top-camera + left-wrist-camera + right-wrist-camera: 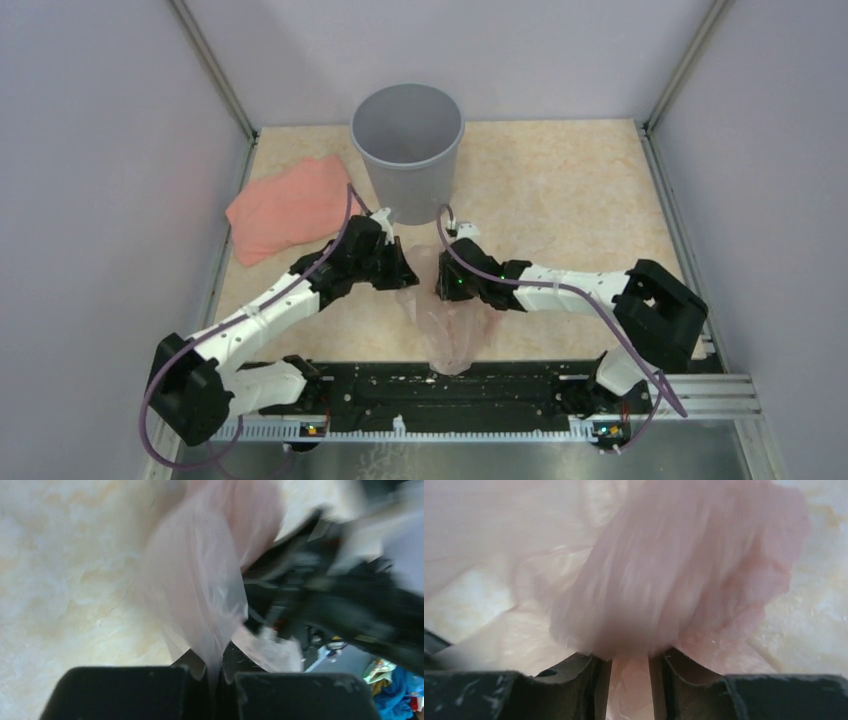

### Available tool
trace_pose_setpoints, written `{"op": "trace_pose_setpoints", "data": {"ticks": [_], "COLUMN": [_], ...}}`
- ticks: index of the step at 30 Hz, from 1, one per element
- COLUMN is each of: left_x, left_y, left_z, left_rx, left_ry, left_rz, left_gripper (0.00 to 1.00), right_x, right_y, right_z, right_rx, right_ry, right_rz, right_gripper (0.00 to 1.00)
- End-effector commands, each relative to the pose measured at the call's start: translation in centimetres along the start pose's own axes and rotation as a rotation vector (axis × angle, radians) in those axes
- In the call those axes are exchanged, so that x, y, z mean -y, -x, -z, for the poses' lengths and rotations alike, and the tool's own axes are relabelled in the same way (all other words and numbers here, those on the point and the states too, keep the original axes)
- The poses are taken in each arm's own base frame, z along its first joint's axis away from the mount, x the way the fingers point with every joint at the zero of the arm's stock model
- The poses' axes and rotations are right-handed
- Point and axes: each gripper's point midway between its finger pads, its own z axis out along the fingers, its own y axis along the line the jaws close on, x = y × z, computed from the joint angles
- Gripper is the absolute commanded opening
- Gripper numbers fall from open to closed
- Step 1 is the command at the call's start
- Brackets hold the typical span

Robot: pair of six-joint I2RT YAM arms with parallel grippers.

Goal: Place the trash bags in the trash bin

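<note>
The pale-pink translucent trash bag (450,325) hangs bunched between my two grippers, and its lower part trails towards the near edge. My left gripper (402,268) is shut on a thin fold of the film (200,580), which runs into the closed jaws (220,669). My right gripper (440,278) is part open at a thick bunch of the bag (684,570), with film filling the narrow gap between its jaws (630,666). The grey trash bin (407,135) stands upright and open just beyond both grippers, apart from them.
A salmon-pink cloth (290,208) lies at the left, next to the bin. Grey walls close in the table on the left, right and back. The right arm (345,600) shows close by in the left wrist view.
</note>
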Motion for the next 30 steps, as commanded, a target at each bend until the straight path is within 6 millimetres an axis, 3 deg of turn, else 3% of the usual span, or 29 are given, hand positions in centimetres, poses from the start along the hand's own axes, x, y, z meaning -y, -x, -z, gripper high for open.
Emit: {"op": "trace_pose_setpoints", "data": {"ticks": [1, 4, 7, 9, 13, 16, 21, 24, 30], "left_x": [5.5, 7.4, 7.9, 7.0, 4.7, 3.0, 0.8, 0.2, -1.6], "left_y": [5.4, 7.5, 8.7, 8.5, 6.3, 5.0, 4.2, 4.1, 3.8], "left_z": [5.7, 9.0, 11.0, 10.6, 7.9, 6.3, 5.2, 4.9, 4.8], "left_rx": [0.171, 0.265, 0.333, 0.336, 0.265, 0.241, 0.239, 0.236, 0.241], "left_ry": [-0.112, -0.142, -0.137, -0.102, -0.064, -0.032, 0.04, 0.066, 0.148], "left_rz": [-0.07, -0.088, -0.1, -0.102, -0.073, -0.045, -0.028, -0.024, -0.012], "left_gripper": [0.0, 0.0, 0.0, 0.0, 0.0, 0.0, 0.0, 0.0, 0.0], "right_x": [1.2, 2.9, 3.7, 3.5, 1.6, -0.1, -2.3, -1.5, 2.7], "right_y": [-1.5, -2.1, -1.8, -1.0, 1.6, 3.3, 4.6, 4.8, 4.2], "right_z": [-1.3, -1.4, -1.0, -0.4, 1.7, 3.9, 7.3, 9.1, 12.7], "right_rx": [0.024, 0.02, 0.029, 0.046, 0.08, 0.102, 0.108, 0.108, 0.13], "right_ry": [-0.035, -0.103, -0.145, -0.147, -0.099, -0.048, 0.044, 0.021, -0.072], "right_rz": [-0.045, -0.034, -0.018, -0.001, 0.048, 0.086, 0.115, 0.114, 0.05], "right_gripper": [0.32, 0.34, 0.41, 0.5, 0.66, 0.75, 0.84, 0.86, 0.86]}}
